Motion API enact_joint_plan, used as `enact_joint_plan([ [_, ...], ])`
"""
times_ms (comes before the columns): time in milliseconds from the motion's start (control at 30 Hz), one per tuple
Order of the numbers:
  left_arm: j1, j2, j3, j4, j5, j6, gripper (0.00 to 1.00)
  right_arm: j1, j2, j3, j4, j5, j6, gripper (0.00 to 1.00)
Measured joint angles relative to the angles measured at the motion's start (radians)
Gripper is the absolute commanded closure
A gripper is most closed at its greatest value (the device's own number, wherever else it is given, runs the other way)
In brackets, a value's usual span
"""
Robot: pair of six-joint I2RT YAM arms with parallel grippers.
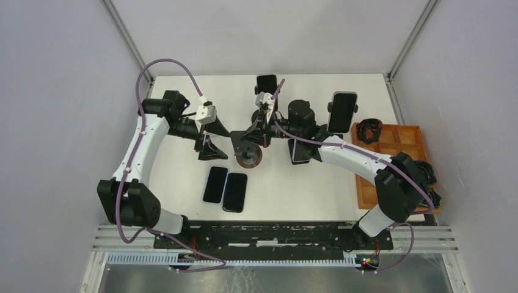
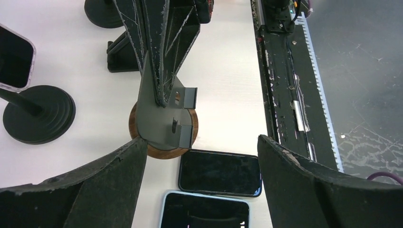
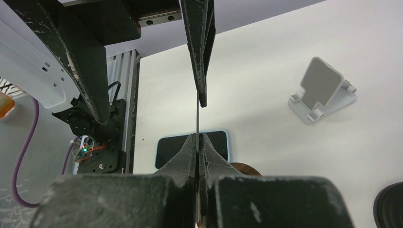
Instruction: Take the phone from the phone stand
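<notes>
Two arms over white table (image 1: 287,195): left arm (image 1: 143,143) in from left, right arm (image 1: 354,160) in from right, meeting mid-table. Wooden tray (image 1: 403,145) at right edge, not involved.

Wooden-base stand (image 2: 157,114) between the arms: upright grey back plate, two small lips, cradle empty. Pale stand (image 3: 323,95) further off, also empty.

Dark phone (image 2: 220,173) flat on table, right against the round base, contact not certain. Likely the task phone, already out of the cradle. Pale-edged phone (image 2: 204,211) flat just beside it. Right-hand mounted phone (image 1: 342,112) and rear mounted phone (image 1: 266,83) upright on stands, the first well apart from both grippers, the rear one close behind the right gripper.

Right gripper (image 3: 197,137) clamped on right side edge of the back plate, jaws closed flat on the thin sheet. Left gripper (image 2: 200,142) just beside the stand, jaws spread wide, holding nothing, hanging above the two flat phones.

Judged step: let go of the stand and back off.
- Open right jaws slowly and evenly, with no sideways drag on the plate. Tall plate on a small base, probably tippy.
- Rise straight up along the plate line before swinging away.
- Keep left fingers high on the way out, with no sweep across the phones below.
- For any further phone: pin the base first, slide the phone up past the lips, no forward pull.
</notes>
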Motion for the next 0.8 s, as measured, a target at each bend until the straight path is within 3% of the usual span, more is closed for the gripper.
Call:
enact_joint_plan([
  [300, -0.037, 0.140, 0.069, -0.018, 0.002, 0.000, 0.31, 0.027, 0.018, 0.023, -0.009, 0.010, -0.050, 1.00],
  [367, -0.038, 0.189, 0.080, -0.018, 0.002, 0.000, 0.44, 0.033, 0.027, 0.024, -0.009, 0.016, -0.052, 0.99],
  [433, -0.039, 0.225, 0.093, -0.018, 0.000, 0.001, 0.72, 0.040, 0.042, 0.026, -0.008, 0.023, -0.053, 0.95],
  [467, -0.040, 0.238, 0.102, -0.021, 0.000, 0.003, 0.87, 0.042, 0.047, 0.027, -0.008, 0.025, -0.052, 0.88],
  [500, -0.041, 0.250, 0.113, -0.022, -0.001, 0.001, 0.96, 0.042, 0.056, 0.028, -0.004, 0.029, -0.051, 0.77],
  [567, -0.046, 0.266, 0.127, -0.036, -0.023, 0.002, 0.98, 0.042, 0.070, 0.028, 0.005, 0.057, -0.052, 0.71],
  [700, -0.051, 0.308, 0.140, -0.021, -0.053, 0.003, 0.98, 0.032, 0.086, 0.022, 0.027, 0.080, -0.028, 0.35],
  [767, -0.057, 0.340, 0.140, 0.010, -0.080, 0.001, 0.98, 0.039, 0.085, 0.018, 0.044, 0.105, -0.021, 0.09],
  [800, -0.060, 0.359, 0.140, 0.042, -0.101, -0.006, 0.98, 0.042, 0.083, 0.015, 0.052, 0.125, -0.023, 0.02],
])
